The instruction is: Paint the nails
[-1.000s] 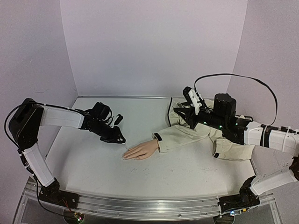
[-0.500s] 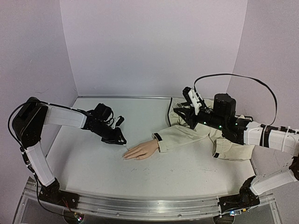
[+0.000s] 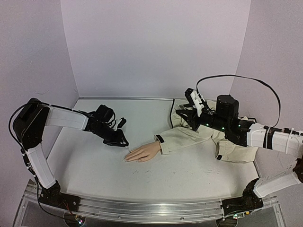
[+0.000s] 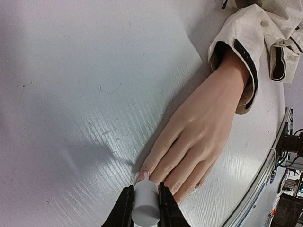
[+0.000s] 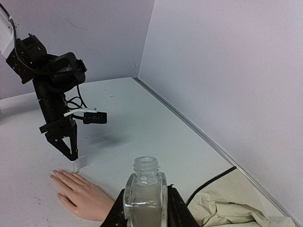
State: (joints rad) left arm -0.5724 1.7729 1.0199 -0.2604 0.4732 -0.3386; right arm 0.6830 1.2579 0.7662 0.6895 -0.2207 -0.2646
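The pale mannequin hand point(image 3: 142, 153) lies flat on the table, coming out of a beige sleeve point(image 3: 189, 135). My left gripper point(image 3: 122, 141) is shut on a white brush cap point(image 4: 145, 204). The brush tip touches the nail point(image 4: 143, 175) of the outermost finger of the hand point(image 4: 203, 127). The other nails are partly hidden behind the cap and fingers. My right gripper point(image 5: 144, 210) is shut on a small clear open bottle point(image 5: 145, 194), held upright above the sleeve point(image 5: 236, 203). In that view the left gripper point(image 5: 73, 153) stands at the fingertips of the hand point(image 5: 83, 194).
The beige garment point(image 3: 232, 149) spreads over the right side of the table under my right arm. Lilac walls close the table at the back and both sides. A metal rail point(image 3: 142, 210) runs along the near edge.
My left arm has shifted slightly while its gripper stays at the fingertips with the brush cap. The right arm and the bottle have not moved.
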